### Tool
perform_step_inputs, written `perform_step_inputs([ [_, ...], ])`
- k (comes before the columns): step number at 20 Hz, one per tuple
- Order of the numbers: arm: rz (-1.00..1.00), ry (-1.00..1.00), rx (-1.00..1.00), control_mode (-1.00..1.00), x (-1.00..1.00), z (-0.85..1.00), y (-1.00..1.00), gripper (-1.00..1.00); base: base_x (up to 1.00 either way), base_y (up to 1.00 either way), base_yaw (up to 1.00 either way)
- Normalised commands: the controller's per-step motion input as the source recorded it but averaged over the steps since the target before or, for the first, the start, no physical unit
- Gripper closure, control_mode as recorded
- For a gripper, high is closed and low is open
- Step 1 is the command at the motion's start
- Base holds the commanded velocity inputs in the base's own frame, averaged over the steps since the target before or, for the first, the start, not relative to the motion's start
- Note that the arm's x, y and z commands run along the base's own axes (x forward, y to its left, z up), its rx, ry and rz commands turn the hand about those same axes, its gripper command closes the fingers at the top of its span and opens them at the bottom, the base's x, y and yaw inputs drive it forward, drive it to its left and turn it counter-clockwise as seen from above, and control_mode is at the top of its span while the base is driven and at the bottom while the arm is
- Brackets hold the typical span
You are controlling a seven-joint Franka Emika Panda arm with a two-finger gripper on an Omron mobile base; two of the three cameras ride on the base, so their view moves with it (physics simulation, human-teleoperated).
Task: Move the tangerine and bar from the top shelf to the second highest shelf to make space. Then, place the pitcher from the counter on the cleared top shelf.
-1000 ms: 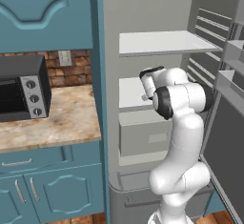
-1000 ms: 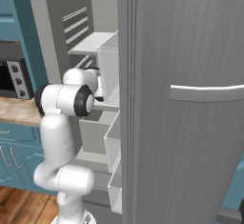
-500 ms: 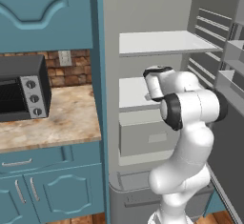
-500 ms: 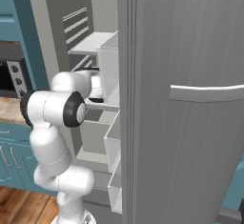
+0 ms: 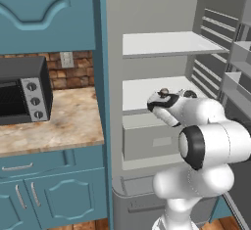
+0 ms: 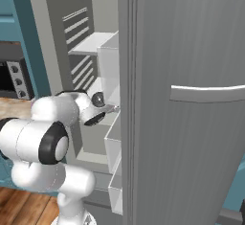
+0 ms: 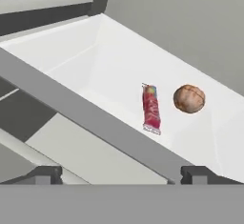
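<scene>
In the hand view a thin red-pink bar [image 7: 151, 108] lies flat on a white fridge shelf [image 7: 95, 51], and the round brown tangerine [image 7: 189, 98] rests just beside it, a small gap between them. My gripper [image 7: 121, 174] is open and holds nothing; it hangs in front of this shelf's grey front edge, well short of both things. From the left base view my hand [image 5: 164, 99] is level with the second highest shelf [image 5: 139, 89]. The top shelf [image 5: 166, 45] above it looks bare. The counter [image 5: 63, 121] lies to the left. The pitcher is out of view.
A black toaster oven [image 5: 22, 92] stands on the counter at the left. A closed white drawer [image 5: 152, 141] sits under the second shelf. The open fridge door [image 6: 182, 123] with its bins [image 5: 240, 77] stands close on my right.
The arm's elbow has swung down and nearer the cameras. The hand has sunk a little in front of the second shelf. The jaws have stayed wide apart.
</scene>
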Motion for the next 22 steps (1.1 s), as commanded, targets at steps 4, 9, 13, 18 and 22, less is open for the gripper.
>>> perform_step_inputs([
  [4,0.0,0.13,-0.03,-1.0,-0.41,1.0,0.0,-1.0,0.0,0.0,0.0],
  [9,0.0,0.11,-0.05,-1.0,-0.54,1.0,0.01,-1.0,0.0,0.0,0.0],
  [13,-0.03,0.12,-0.02,-1.0,-0.48,0.34,0.19,-1.0,0.0,0.0,0.0],
  [18,-0.12,-0.06,0.18,-1.0,-0.76,0.04,0.23,-1.0,0.0,0.0,0.0],
  [22,-0.2,-0.19,0.29,-1.0,-0.82,0.02,0.34,-1.0,0.0,0.0,0.0],
])
